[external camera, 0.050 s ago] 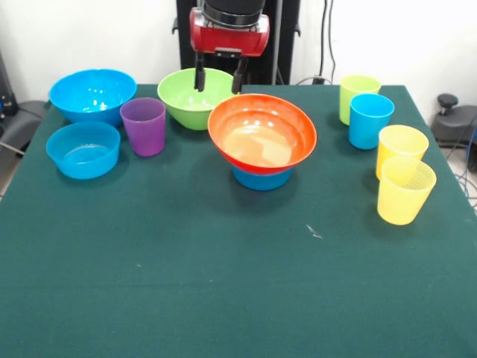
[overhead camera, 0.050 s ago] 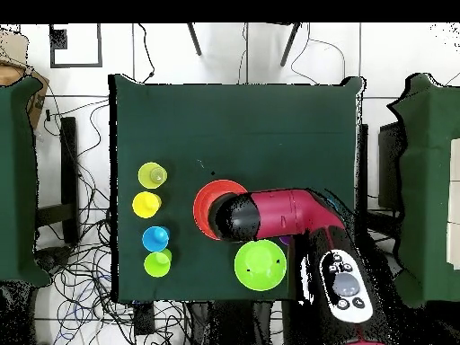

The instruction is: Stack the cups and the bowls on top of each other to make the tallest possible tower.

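My gripper (external camera, 0.050 s ago: 219, 78) hangs open and holds nothing, over the back of the wide orange bowl, in front of the lime green bowl (external camera, 0.050 s ago: 195, 98). The orange bowl rests on a small blue bowl (external camera, 0.050 s ago: 261, 179), a two-piece tower mid-table. The purple cup (external camera, 0.050 s ago: 143, 125) stands on the cloth to the left, beside another small blue bowl (external camera, 0.050 s ago: 83, 149) and the large blue bowl (external camera, 0.050 s ago: 92, 93). At the right stand the green cup (external camera, 0.050 s ago: 358, 93), the blue cup (external camera, 0.050 s ago: 370, 119) and two yellow cups (external camera, 0.050 s ago: 401, 148). In the overhead view my arm (overhead camera, 0.050 s ago: 287, 216) hides the gripper, part of the orange bowl (overhead camera, 0.050 s ago: 208, 202) and the purple cup.
The dark green table (external camera, 0.050 s ago: 223, 283) stretches from the tower to its near edge. Overhead, the cups (overhead camera, 0.050 s ago: 153, 175) line one side of the table and the green bowl (overhead camera, 0.050 s ago: 260, 265) lies near the robot's edge. Cables lie on the floor around the table.
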Robot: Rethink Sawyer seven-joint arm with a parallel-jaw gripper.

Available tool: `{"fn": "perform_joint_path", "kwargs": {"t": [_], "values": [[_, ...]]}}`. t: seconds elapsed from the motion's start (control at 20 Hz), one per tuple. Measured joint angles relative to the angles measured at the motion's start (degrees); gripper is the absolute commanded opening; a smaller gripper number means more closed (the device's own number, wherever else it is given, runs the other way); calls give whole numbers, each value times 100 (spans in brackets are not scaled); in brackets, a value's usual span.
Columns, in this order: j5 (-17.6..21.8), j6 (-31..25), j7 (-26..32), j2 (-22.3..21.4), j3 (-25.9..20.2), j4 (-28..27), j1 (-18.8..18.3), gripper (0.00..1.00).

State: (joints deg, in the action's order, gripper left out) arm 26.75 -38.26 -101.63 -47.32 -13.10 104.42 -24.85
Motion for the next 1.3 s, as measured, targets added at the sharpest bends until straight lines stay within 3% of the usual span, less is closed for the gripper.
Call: {"fn": "perform_joint_path", "kwargs": {"t": [0.5,1.3], "values": [[9,0,0,-147,-557,165,-375,100],[50,-34,0,-147,-967,165,-712,100]]}}
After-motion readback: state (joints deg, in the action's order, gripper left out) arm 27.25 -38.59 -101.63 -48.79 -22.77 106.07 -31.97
